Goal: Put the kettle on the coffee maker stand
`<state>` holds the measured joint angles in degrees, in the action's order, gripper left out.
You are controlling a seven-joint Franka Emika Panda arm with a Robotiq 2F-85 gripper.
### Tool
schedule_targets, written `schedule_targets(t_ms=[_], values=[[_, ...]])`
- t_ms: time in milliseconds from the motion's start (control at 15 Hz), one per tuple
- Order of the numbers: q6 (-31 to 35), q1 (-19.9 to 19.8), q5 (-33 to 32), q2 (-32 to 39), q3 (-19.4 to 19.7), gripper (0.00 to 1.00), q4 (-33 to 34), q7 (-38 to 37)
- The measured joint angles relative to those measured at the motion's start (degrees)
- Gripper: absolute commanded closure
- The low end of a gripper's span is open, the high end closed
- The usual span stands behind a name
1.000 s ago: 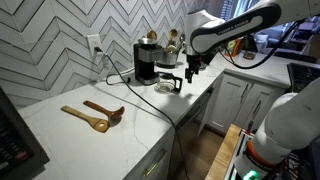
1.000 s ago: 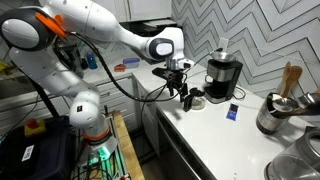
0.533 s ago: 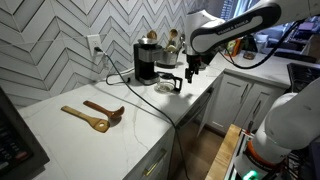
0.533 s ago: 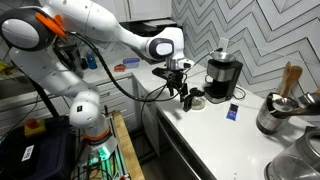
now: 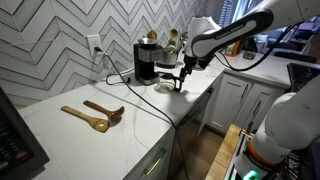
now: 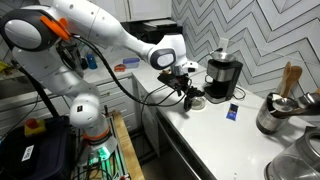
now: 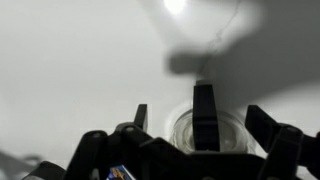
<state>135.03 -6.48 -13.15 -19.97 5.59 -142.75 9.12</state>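
- The arm has shifted a little sideways since half a second ago: the gripper [image 5: 183, 76] has stayed at about the same height by the kettle's handle side, and the kettle itself has not budged.
- From the wrist view, the gripper [image 7: 203, 122] is spread wide. One finger [image 7: 140, 116] stands off to one side and its partner to the other, with the kettle's black handle [image 7: 203, 105] running up the middle between them.
- Nothing is gripped: both jaws look clear of the handle, with gaps showing on either side.
- Below the handle, the kettle's round glass mouth [image 7: 205, 138] looks straight up at the camera.
- In both exterior views the kettle [image 6: 197, 101] sits on the white countertop [image 5: 60, 135], just beside the black coffee machine [image 5: 147, 60] on the side nearer the counter edge.
- It is not on the coffee maker stand [image 6: 219, 96], which lies under the machine's body.
- A black cord [image 5: 125, 76] trails from the machine towards the wall outlet [image 5: 94, 44].
- Close together along the counter lie two wooden spoons [image 5: 95, 115].
- Past the machine in an exterior view are a small blue card [image 6: 232, 112] and a metal pot [image 6: 272, 115].
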Motion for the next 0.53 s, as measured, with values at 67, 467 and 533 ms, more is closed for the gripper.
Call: schedule_targets(t_ms=[67, 467, 533], values=[[3.31, 0.22, 1.63, 0.48, 0.83, 0.00, -1.03, 1.62], [16.60, 3.94, 11.19, 3.32, 4.23, 0.17, -5.70, 12.59], [17.46, 4.41, 12.03, 3.74, 4.53, 0.26, -6.15, 13.88]])
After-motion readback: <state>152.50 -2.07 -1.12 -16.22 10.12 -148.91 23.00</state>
